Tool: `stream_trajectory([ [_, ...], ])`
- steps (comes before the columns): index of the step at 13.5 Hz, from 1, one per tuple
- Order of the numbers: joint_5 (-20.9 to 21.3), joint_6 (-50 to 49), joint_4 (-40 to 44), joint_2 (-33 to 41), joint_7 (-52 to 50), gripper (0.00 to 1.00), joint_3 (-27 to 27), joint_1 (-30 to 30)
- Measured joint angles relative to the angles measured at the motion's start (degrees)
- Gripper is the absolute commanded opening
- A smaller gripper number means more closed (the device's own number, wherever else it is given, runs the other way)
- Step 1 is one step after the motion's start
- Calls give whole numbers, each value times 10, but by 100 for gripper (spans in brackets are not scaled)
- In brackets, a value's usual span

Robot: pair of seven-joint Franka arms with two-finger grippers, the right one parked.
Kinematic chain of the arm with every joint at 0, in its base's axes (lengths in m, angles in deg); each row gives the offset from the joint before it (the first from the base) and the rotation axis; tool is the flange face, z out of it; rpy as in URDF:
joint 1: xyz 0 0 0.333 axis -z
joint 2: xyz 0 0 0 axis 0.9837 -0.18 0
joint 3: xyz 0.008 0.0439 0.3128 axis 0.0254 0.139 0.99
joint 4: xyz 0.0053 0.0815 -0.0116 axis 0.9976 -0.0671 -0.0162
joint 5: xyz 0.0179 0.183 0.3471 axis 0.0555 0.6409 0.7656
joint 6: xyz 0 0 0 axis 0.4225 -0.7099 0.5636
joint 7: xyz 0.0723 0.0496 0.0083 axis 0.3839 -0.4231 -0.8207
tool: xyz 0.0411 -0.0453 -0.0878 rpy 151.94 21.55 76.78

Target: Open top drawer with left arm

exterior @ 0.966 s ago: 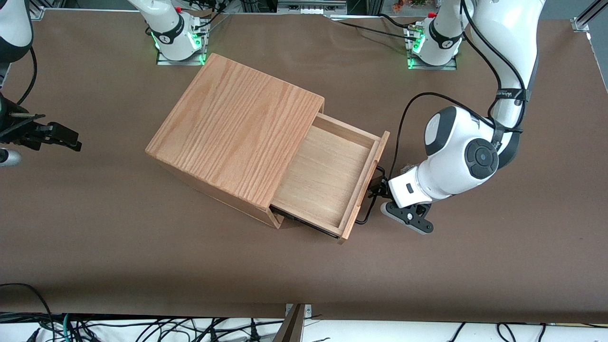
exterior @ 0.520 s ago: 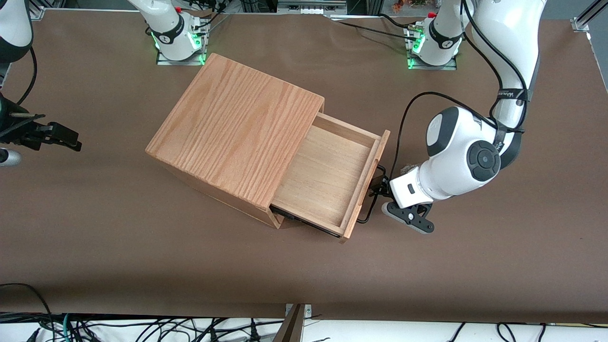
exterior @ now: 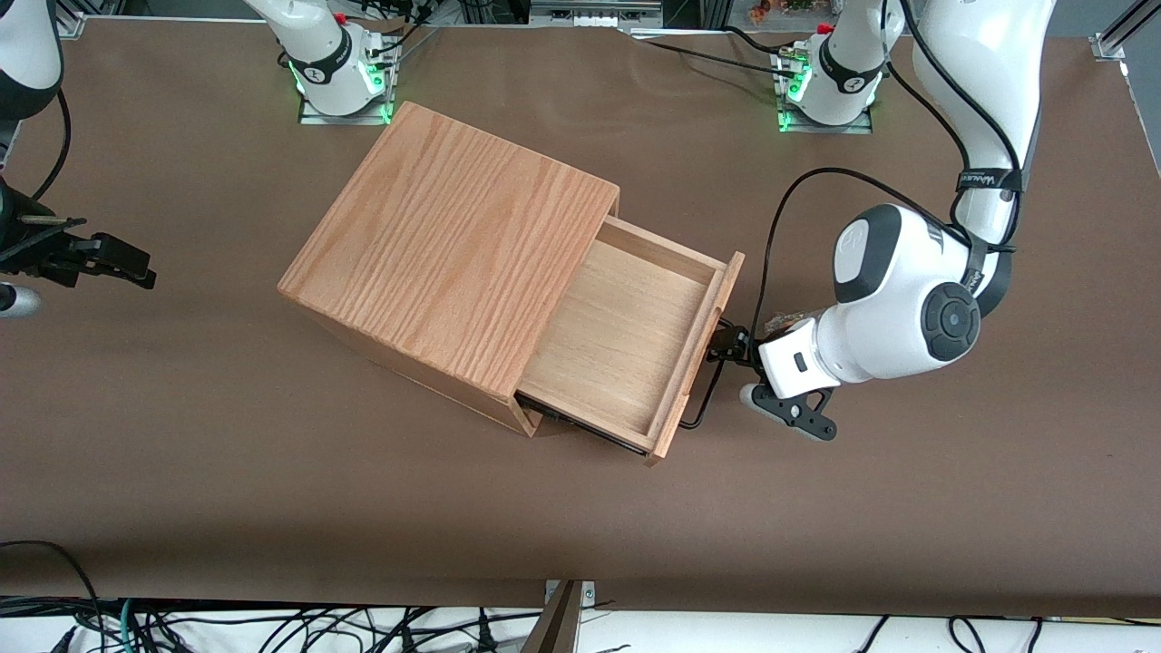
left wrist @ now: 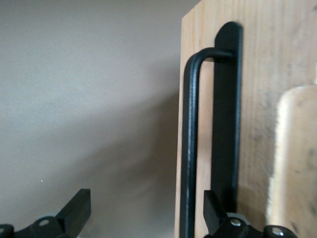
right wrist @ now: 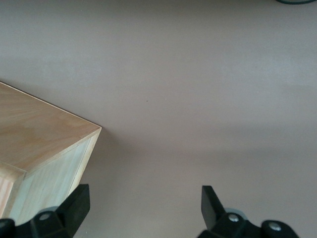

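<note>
The shallow light-oak top drawer [exterior: 626, 340] with its pale floor is pulled well out of the big wood-grained box [exterior: 449, 254], which sits on the brown table [exterior: 227, 472]; the drawer sticks out toward the working arm's end of the table. The big white left arm [exterior: 907, 304] reaches down in front of the drawer; its black two-finger gripper [exterior: 726, 345] is at the long thin black wire handle [left wrist: 190, 144]. The fingers [left wrist: 74, 210] are spread wide, one on each side of the bar, and they are not squeezing it.
</note>
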Motion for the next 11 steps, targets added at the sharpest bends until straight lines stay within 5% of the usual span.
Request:
stream_trajectory([
  [7, 19, -162, 34, 76, 2, 100, 11, -56],
  [11, 114, -215, 35, 118, 6, 100, 12, -75],
])
